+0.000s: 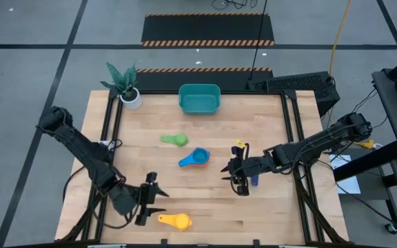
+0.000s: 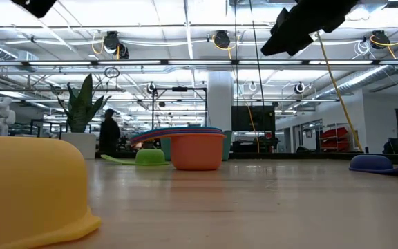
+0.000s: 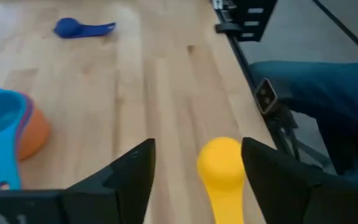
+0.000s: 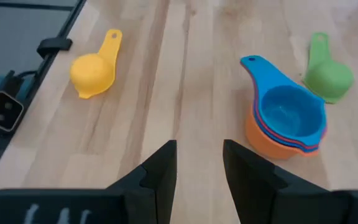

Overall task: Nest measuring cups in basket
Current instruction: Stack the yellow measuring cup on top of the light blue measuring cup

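Note:
A yellow measuring cup (image 1: 176,220) lies mouth down near the table's near edge. My left gripper (image 1: 159,202) hovers open just left of it, and in the left wrist view the yellow cup (image 3: 219,165) shows between the spread fingers, untouched. A stack of cups, light blue on top and orange at the bottom (image 1: 195,158), stands mouth up at mid-table. A green cup (image 1: 175,139) lies mouth down beyond it. A navy cup (image 1: 253,180) lies by my right gripper (image 1: 230,172), which hangs above the table with a narrow gap and nothing in it (image 4: 199,163). The teal basket (image 1: 198,98) stands at the far edge.
A small white plant pot (image 1: 131,98) stands at the far left corner, left of the basket. Bare wood lies between the stack and the basket. Black frame rails (image 1: 295,138) run along the table's left and right sides. A person (image 2: 109,131) shows far off in the room.

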Robot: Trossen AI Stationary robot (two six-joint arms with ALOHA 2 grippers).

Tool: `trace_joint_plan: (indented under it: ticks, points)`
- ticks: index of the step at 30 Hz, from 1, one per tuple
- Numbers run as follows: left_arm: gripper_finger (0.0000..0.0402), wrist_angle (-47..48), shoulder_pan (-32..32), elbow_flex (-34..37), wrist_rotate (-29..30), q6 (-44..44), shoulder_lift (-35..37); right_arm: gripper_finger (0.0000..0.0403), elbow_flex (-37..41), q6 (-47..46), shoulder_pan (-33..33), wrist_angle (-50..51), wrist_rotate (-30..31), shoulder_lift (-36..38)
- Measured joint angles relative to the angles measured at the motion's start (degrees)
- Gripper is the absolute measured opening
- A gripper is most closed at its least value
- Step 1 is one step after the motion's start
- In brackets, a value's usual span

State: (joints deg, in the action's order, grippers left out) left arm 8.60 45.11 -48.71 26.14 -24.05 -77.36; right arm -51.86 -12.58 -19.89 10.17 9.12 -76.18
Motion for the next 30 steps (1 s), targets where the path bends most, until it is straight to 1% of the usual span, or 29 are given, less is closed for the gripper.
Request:
trace_joint_plan:
  ticks: [2, 5, 9, 15, 18, 22, 25, 27, 30]
  points:
    - [0.0222, -1.2, 1.1, 0.0, 0.0, 0.1, -1.8, 0.0125, 0.0, -0.5, -0.6, -1.4, 0.1, -1.2]
    - [0.0213, -1.7, 2.5, -0.3, -1.0, 0.2, -4.8, 0.0125, 0.0, -1.2, -2.0, -4.6, 0.1, -3.0]
    - [0.0212, -1.9, 4.8, -2.0, -2.0, 1.2, -8.5, 0.0125, 0.0, -4.5, -3.3, -9.4, 0.1, -5.4]
    - [0.0212, -1.8, 8.3, -5.9, -2.1, 5.1, -13.5, 0.0125, 0.0, -8.7, -5.1, -18.1, 0.1, -9.0]
    - [0.0212, 0.8, 9.4, -7.9, -2.1, 5.5, -16.2, 0.0125, 0.0, -11.3, -6.0, -22.6, 0.2, -10.7]
    - [0.0212, 5.1, 10.7, -11.0, -2.0, 5.0, -19.6, 0.0125, 0.0, -14.6, -7.9, -26.3, 3.7, -11.9]
    - [0.0212, 8.0, 12.1, -13.1, -2.1, 6.0, -22.0, 0.0125, 0.0, -17.6, -9.6, -26.9, 8.5, -11.8]
    - [0.0211, 9.3, 12.9, -14.3, -2.1, 7.5, -22.8, 0.0125, 0.0, -19.0, -11.0, -27.4, 11.5, -11.9]
    - [0.0211, 9.3, 13.7, -15.1, -1.8, 10.4, -23.7, 0.0125, 0.0, -19.1, -12.7, -30.8, 14.2, -11.8]
